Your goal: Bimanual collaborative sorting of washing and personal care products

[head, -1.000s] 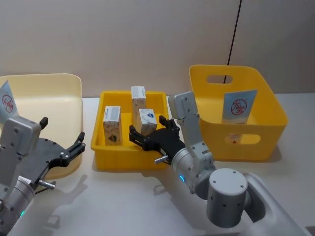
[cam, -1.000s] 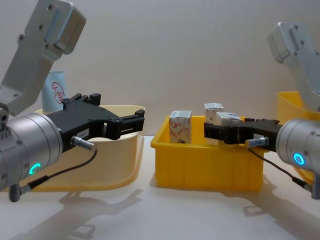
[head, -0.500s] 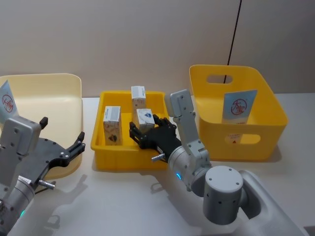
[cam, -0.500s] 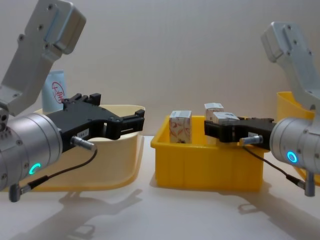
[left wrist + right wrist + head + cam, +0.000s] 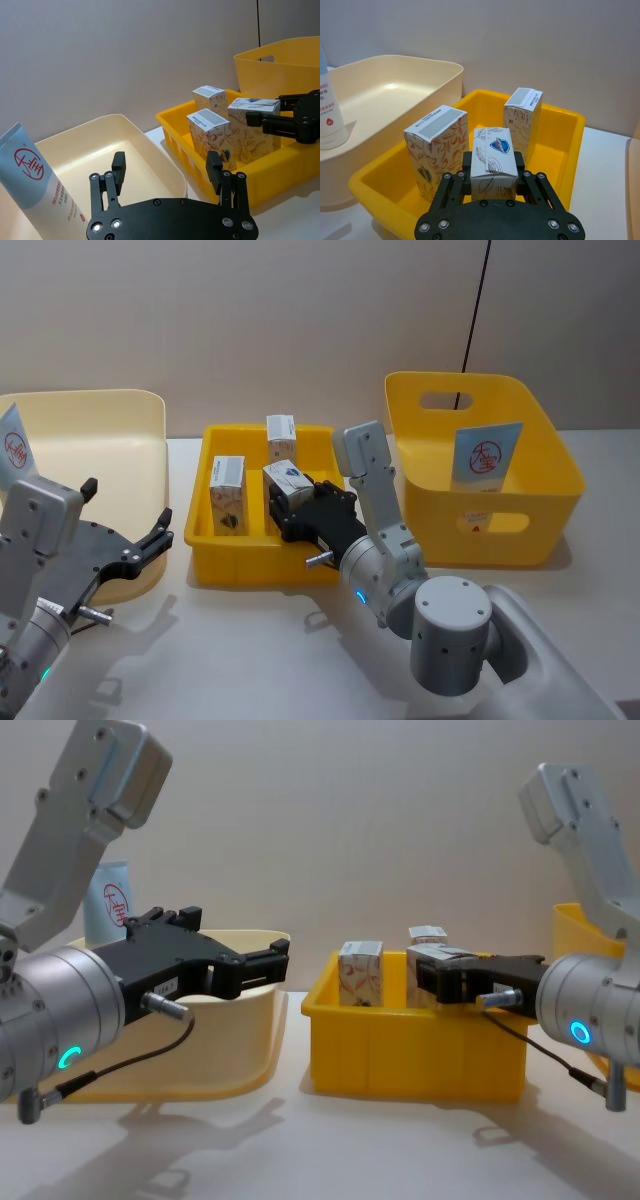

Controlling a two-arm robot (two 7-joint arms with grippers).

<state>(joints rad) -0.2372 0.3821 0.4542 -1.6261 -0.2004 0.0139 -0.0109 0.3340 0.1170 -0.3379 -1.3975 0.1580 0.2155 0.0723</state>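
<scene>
Three small white cartons stand in the low yellow tray (image 5: 255, 570). My right gripper (image 5: 292, 508) reaches into the tray and is shut on the nearest carton (image 5: 287, 480), whose sides sit between the fingers in the right wrist view (image 5: 492, 155). A second carton (image 5: 227, 493) stands at the tray's left, a third (image 5: 281, 436) at the back. My left gripper (image 5: 130, 540) hovers open and empty over the cream bin's near rim (image 5: 166, 167). One light-blue tube (image 5: 12, 445) leans in the cream bin, another (image 5: 486, 453) in the tall yellow bin.
The cream bin (image 5: 90, 420) lies left of the tray and the tall yellow bin (image 5: 520, 530) with handle holes stands right of it. Bare white table runs along the front. A grey wall rises close behind the bins.
My right gripper pushed forward into the tray and closed around the nearest carton, which shifted slightly left and tilted. The left arm has not moved.
</scene>
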